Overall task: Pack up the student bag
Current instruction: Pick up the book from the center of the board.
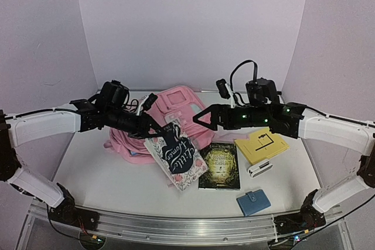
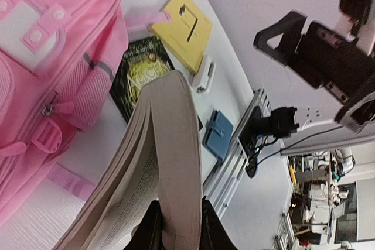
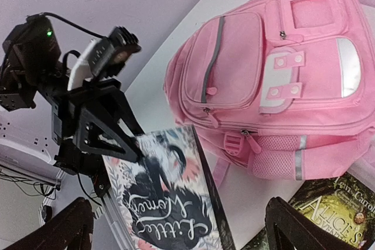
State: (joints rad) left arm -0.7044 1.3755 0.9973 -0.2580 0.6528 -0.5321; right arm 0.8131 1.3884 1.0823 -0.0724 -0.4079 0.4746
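The student bag point(image 1: 176, 106) is a large pink backpack lying at the back middle of the table, front pockets up point(image 3: 281, 74). My left gripper point(image 1: 157, 128) is shut on the upper edge of a floral "Little Women" book point(image 1: 179, 155), which hangs tilted in front of the bag. In the left wrist view its page block point(image 2: 173, 144) sits clamped in the gripper point(image 2: 179, 226). My right gripper point(image 1: 202, 119) is open just right of the book and touches nothing. In its own view the fingers point(image 3: 64, 226) stand wide apart over the book cover point(image 3: 164, 203).
On the table right of the bag lie a dark "Alice" book point(image 1: 220, 165), a yellow book point(image 1: 262, 144), a small white case point(image 1: 259, 168) and a blue wallet point(image 1: 253, 202) near the front rail. A pink strap point(image 2: 140, 19) trails from the bag.
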